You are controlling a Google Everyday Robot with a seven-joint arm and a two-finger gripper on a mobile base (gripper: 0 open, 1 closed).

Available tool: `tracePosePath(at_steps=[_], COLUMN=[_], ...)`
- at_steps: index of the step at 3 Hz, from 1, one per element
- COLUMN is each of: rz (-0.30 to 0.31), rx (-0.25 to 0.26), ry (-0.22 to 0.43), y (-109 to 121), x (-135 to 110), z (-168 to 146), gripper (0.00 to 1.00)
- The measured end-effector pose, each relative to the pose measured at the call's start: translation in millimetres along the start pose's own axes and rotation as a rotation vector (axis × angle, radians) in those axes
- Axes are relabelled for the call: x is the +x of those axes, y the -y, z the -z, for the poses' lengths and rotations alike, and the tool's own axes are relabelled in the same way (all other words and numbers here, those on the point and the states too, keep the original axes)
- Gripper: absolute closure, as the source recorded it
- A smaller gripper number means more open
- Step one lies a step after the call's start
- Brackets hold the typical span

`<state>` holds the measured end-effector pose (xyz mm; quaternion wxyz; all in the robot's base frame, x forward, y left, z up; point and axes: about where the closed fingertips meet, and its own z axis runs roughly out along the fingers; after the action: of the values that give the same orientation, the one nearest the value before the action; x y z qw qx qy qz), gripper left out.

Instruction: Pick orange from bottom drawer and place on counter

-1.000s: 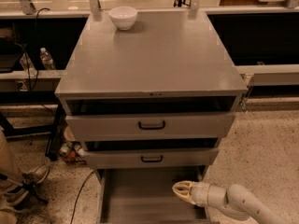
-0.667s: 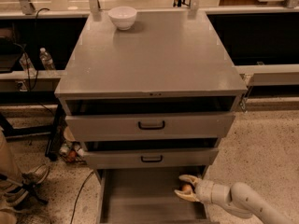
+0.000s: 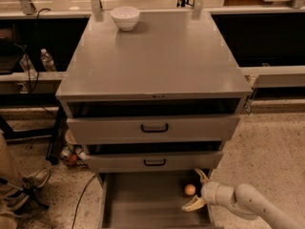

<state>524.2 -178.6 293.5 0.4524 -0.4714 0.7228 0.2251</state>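
Note:
The orange [image 3: 190, 189] is a small pale-orange ball lying on the floor of the open bottom drawer [image 3: 143, 204], near its right side, just in front of the middle drawer's face. My gripper [image 3: 196, 190] reaches in from the lower right on a white arm. Its two cream fingers [image 3: 193, 204] are spread, one above and one below the orange, with the fruit between them, not clamped. The counter [image 3: 157, 56] is the broad grey top of the cabinet above.
A white bowl [image 3: 125, 17] stands at the counter's far left. Two upper drawers with black handles [image 3: 154, 127] stand slightly open above the bottom drawer. A person's shoe [image 3: 28, 185] and cables lie on the floor at left. Water bottles [image 3: 47, 60] stand on a left shelf.
My gripper has opened and moved a little so its fingers now straddle the orange, which shows between them on the drawer floor.

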Motion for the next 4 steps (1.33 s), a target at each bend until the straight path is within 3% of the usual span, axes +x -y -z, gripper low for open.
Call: tracePosePath(at_steps=[2, 4], rz=[-0.035, -0.08], rx=[0.074, 0.073], ry=[-0.208, -0.324], y=[10.5, 14.7], x=[52.2, 93.4], z=[-8.3, -24.1], gripper=[0.0, 0.0])
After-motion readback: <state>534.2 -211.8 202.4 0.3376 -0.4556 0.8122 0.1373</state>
